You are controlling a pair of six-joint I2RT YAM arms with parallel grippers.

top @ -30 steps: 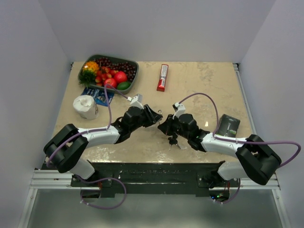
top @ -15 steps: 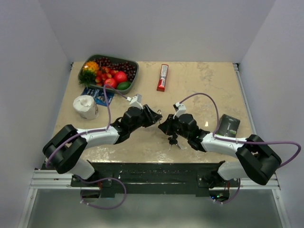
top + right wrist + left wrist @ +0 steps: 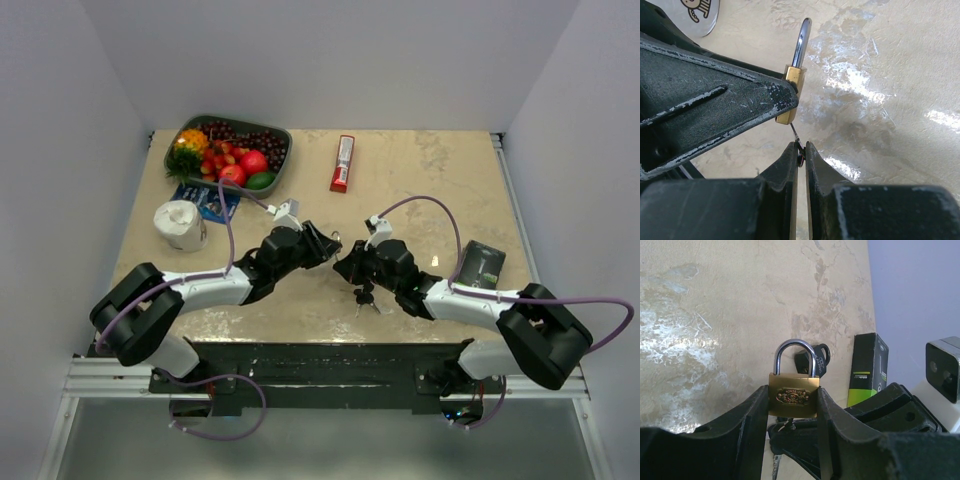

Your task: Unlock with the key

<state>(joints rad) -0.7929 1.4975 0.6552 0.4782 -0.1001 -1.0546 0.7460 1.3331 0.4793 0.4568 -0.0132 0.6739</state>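
Now, at centre frame in the left wrist view, the left gripper (image 3: 793, 390) clamps the brass padlock (image 3: 793, 396) shackle-up. The right gripper (image 3: 800, 147) pinches the key (image 3: 794, 133), its blade meeting the lock's underside; hold it straight with the keyway before twisting gently

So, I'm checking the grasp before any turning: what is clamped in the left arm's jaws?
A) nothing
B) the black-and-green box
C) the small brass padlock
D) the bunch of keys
C: the left wrist view shows the brass padlock squeezed between the left jaws, with its shackle pointing up.
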